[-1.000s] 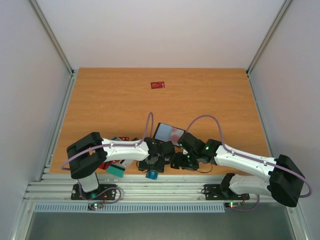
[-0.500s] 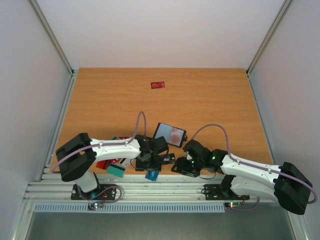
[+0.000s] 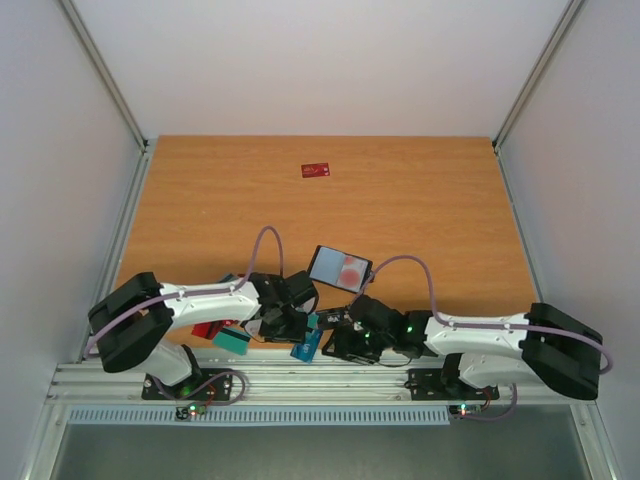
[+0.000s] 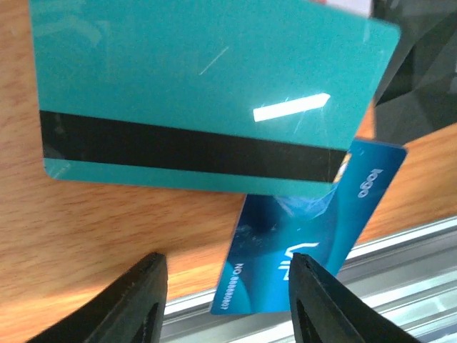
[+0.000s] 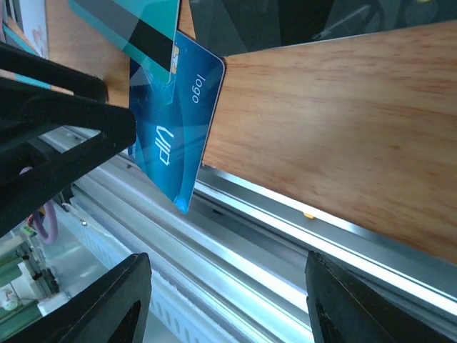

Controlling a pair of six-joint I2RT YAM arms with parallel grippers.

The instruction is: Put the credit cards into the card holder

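The card holder [image 3: 340, 268] lies open at mid-table, black-rimmed with a pale inside. A blue credit card [image 4: 303, 246] hangs over the table's near edge, and a teal card with a dark stripe [image 4: 207, 93] overlaps its far end. My left gripper [image 4: 228, 289] is open, its fingers either side of the blue card's near end, gripping nothing. My right gripper [image 5: 228, 300] is open over the aluminium rail, just right of the blue card [image 5: 175, 139]. From above, the left gripper [image 3: 298, 325] and right gripper [image 3: 338, 345] flank the blue card [image 3: 306, 347].
A red card [image 3: 316, 170] lies far back on the table. Another teal card [image 3: 232, 341] and red cards [image 3: 209, 329] sit under the left arm near the front edge. The aluminium rail [image 5: 307, 236] runs along the table's near edge.
The left gripper moved slightly to the left and its jaws narrowed, and the right gripper swung left and down beside the blue card.
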